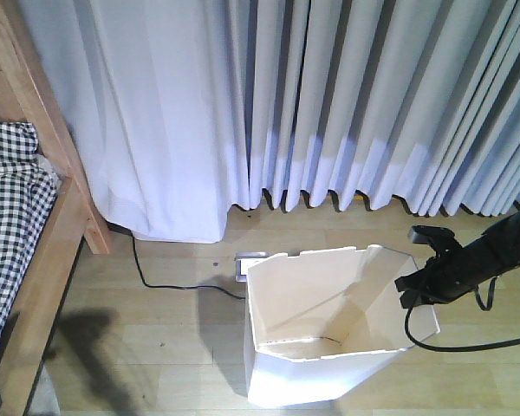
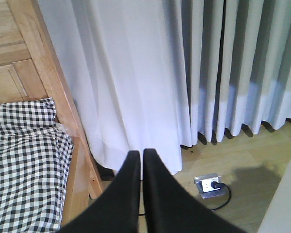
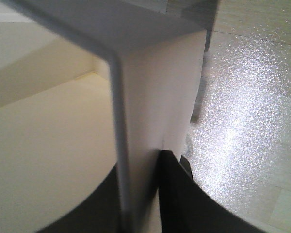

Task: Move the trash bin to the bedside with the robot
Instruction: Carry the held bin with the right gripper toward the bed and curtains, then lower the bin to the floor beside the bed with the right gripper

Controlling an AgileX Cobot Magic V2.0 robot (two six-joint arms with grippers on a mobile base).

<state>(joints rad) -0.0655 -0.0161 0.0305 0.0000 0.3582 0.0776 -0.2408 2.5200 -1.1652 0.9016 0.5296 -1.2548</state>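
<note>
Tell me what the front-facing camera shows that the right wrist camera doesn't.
Only the front-facing view: the wooden bed frame with checked bedding on the left, the pale curtains, and a floor outlet with a black cable.
Only the right wrist view: a close look at the right gripper pinching the thin wall of the trash bin, one finger inside and one outside.
Both: the white trash bin, the right gripper on its rim, and the wooden floor.

My blind spots: bed [image 1: 39,277] cropped at left edge; right arm [image 1: 494,251] runs off-frame; socket [image 1: 247,257] half behind bin [image 1: 329,364]; right wrist view blurred, too close.
</note>
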